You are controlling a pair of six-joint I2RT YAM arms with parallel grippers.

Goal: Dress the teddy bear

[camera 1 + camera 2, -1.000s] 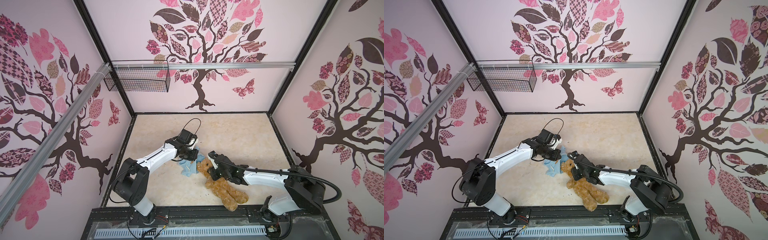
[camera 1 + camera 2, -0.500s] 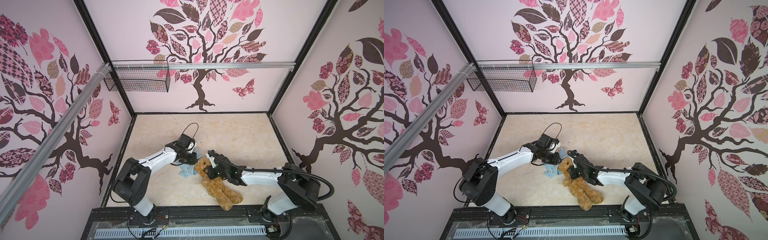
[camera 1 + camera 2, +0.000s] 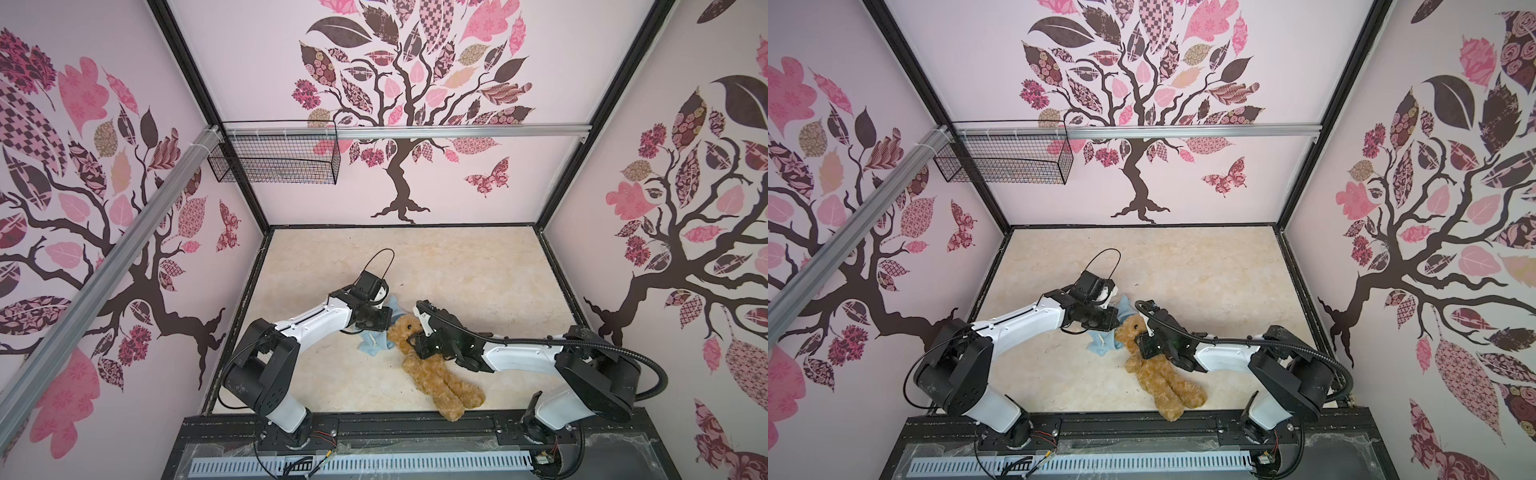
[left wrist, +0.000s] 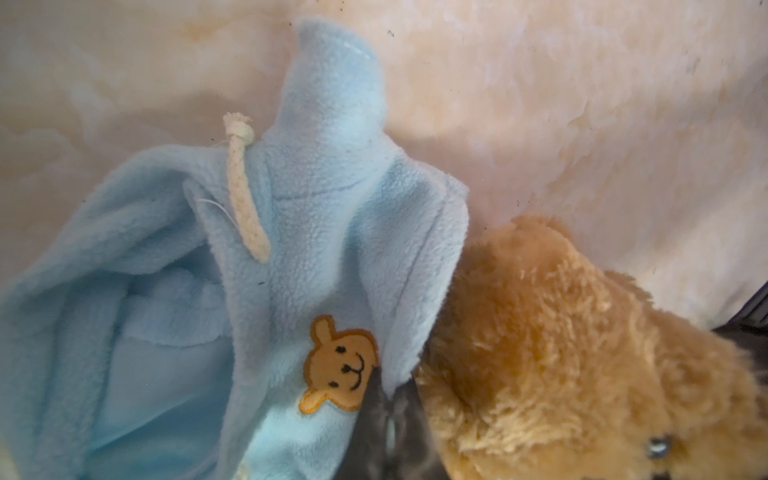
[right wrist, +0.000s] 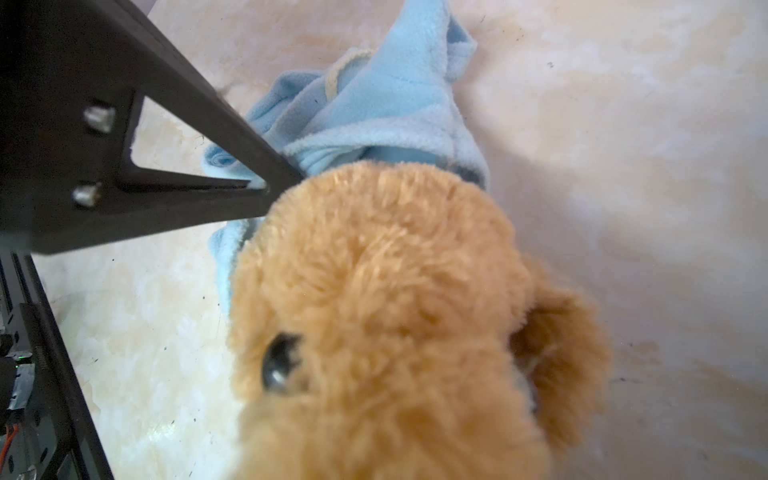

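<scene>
The teddy bear [image 3: 432, 374] lies on the beige floor, head toward the back left and legs by the front rail, in both top views [image 3: 1154, 370]. The crumpled light blue shirt [image 3: 374, 338] touches its head. My left gripper [image 4: 392, 399] is shut on the shirt's hem [image 4: 407, 332], right beside the orange bear emblem [image 4: 340, 368] and against the bear's head [image 4: 561, 353]. My right gripper [image 3: 411, 338] is shut on the bear at its head and neck. In the right wrist view the bear's head [image 5: 395, 311] hides my fingers, and the shirt's opening [image 5: 374, 104] lies just beyond it.
A white drawstring cord [image 4: 245, 195] hangs from the shirt. A black wire basket [image 3: 274, 160] hangs on the back wall's rail at the left. The black front rail [image 3: 374, 424] runs just below the bear's feet. Patterned walls close the floor on three sides.
The right gripper has drawn the bear a little left, toward the shirt. The left gripper has come down to the bear's head with the shirt's hem.
</scene>
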